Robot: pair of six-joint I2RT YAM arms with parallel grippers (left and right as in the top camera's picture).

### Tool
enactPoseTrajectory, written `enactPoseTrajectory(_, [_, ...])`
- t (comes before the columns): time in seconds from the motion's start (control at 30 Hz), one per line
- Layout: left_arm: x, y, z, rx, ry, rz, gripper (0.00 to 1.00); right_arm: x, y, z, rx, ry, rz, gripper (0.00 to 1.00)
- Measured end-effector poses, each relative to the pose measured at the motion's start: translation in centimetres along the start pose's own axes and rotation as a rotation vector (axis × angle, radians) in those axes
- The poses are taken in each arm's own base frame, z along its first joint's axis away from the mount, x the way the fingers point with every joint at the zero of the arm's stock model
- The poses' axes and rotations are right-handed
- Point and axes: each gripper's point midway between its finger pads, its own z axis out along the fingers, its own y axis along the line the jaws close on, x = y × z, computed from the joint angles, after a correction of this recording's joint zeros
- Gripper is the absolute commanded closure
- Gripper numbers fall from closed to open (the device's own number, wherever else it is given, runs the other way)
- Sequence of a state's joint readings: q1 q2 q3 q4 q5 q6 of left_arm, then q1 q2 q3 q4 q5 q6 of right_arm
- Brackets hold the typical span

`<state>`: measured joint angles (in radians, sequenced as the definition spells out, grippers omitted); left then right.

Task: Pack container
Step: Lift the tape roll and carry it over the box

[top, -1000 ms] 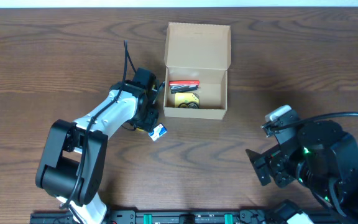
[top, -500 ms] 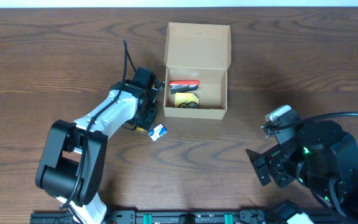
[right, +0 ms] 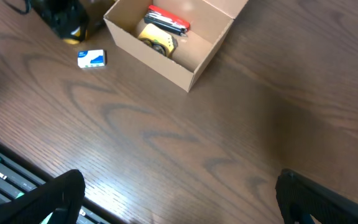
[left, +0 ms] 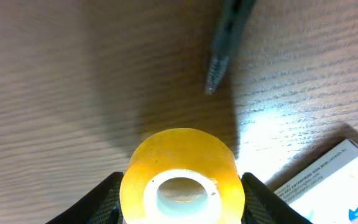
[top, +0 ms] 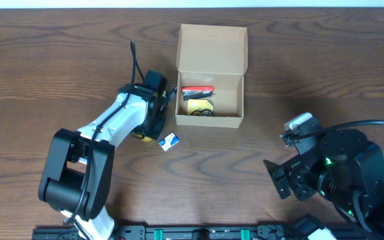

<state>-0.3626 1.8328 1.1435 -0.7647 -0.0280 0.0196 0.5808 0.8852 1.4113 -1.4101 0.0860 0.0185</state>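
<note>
A dark brown wood-grain tabletop fills the view, with a pale strip of wall along its far edge and a black rail at the near one. The small tan cardboard container sits at the far middle, its flap lid laid back. Just left of it, the left gripper pinches a yellow roll of tape, beside a small blue-and-white box. The right gripper hangs spread wide, holding nothing.

The left gripper has seemingly closed on the tape roll
</note>
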Motion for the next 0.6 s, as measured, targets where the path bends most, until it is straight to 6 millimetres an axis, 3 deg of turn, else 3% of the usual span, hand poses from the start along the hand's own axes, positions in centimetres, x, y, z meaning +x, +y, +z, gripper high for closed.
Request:
enactPoseTrajectory(0.3, [-4.1,1.7,-5.4,-0.081,-0.103,-0.014,0.94,0.0,0.0,0.0,0.000,0.000,0.000,0.01])
enactPoseTrajectory(0.43, [-6.3,2.2,-9.7,-0.086,-0.215,-0.030,0.94,0.0,0.0,0.0,0.000,0.000,0.000,0.01])
enactPoseTrajectory(0.6, [-8.6,2.2,-16.7,-0.051,-0.386,-0.038,0.94,0.0,0.0,0.0,0.000,0.000,0.000,0.01])
